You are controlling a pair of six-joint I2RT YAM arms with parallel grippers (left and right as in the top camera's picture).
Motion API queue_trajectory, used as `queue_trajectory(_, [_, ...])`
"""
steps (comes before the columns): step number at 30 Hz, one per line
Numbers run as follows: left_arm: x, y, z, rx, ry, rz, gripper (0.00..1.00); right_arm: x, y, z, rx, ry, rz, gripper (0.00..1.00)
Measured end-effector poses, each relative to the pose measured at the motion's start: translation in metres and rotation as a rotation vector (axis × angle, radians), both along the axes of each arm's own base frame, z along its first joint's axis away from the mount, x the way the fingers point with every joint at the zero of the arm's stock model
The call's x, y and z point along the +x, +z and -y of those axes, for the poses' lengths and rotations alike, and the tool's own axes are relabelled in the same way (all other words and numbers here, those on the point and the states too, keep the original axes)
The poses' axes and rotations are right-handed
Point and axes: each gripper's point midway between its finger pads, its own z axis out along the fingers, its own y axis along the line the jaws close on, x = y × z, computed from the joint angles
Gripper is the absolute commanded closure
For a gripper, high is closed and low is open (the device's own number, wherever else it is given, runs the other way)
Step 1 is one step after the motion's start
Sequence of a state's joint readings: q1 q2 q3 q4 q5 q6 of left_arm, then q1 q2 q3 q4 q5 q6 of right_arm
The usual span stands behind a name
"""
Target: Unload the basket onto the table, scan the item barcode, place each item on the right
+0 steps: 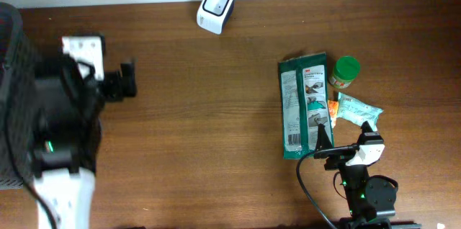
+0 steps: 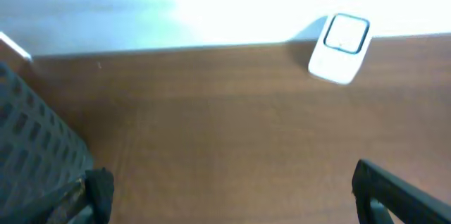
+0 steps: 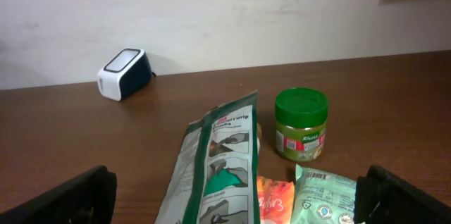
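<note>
Well, I see dark brown wooden table (image 1: 216, 114) under pale wall (image 3: 246, 13); white box-shaped scanner (image 1: 215, 8) at far edge. Flat green plastic packet (image 1: 303, 105) lies right of centre, beside green-lidded jar (image 1: 345, 72). Left gripper (image 2: 232, 189) and right gripper (image 3: 236, 192) both wide, empty.

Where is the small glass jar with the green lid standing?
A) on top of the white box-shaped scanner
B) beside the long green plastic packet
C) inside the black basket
B: the small glass jar with a green lid stands upright beside the long green plastic packet, well away from the white box-shaped scanner.
</note>
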State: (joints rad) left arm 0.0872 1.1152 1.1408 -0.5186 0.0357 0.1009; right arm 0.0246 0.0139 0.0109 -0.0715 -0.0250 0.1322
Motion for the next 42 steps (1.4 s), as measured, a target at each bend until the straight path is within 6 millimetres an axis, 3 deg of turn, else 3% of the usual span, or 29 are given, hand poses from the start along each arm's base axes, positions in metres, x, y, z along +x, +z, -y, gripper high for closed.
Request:
queue_trajectory(3, [-0.028,-0.001,0.002,0.022,-0.005,0.147,0.01,0.000,0.000,0.000,0.000,0.000,0.000,0.01])
queue_trajectory(7, [-0.068,-0.020,0.006,0.040,-0.007,0.309,0.01,0.000,0.000,0.000,-0.001,0.000,0.000,0.01])
queue_trajectory(13, [-0.105,-0.081,0.014,0.099,-0.039,0.395,0.01,0.000,0.000,0.000,0.000,0.000,0.002,0.01])
queue_trajectory(24, [-0.117,-0.142,0.017,0.154,-0.057,0.409,0.01,0.000,0.000,0.000,0.000,0.000,0.002,0.01])
queue_trajectory(42, [-0.117,-0.143,0.016,0.155,-0.051,0.406,0.01,0.000,0.000,0.000,0.000,0.000,0.002,0.01])
